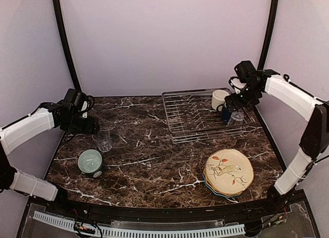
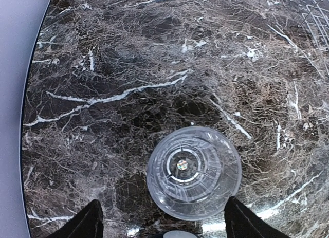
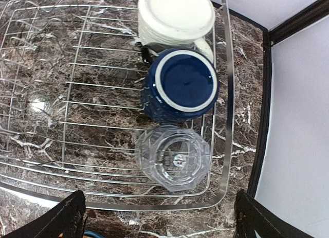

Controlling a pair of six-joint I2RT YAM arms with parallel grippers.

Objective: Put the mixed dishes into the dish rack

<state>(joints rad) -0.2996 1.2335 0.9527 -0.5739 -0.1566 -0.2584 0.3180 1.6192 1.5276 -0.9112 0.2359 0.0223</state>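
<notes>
Left arm reaches low over dark marble table (image 2: 128,68). Left gripper (image 2: 164,225) is spread wide, with the clear glass tumbler (image 2: 194,172) just ahead of its fingertips, untouched. Right arm is extended over silver wire dish rack (image 3: 226,94). Right gripper (image 3: 164,220) is wide open, empty, above racked faceted clear glass (image 3: 174,158), beside navy mug (image 3: 180,89).

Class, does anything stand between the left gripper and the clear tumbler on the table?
Nothing visible does. The left gripper is open above the clear tumbler, which stands on the marble table with part of another dish close to it at the bottom edge of the wrist view.
</notes>
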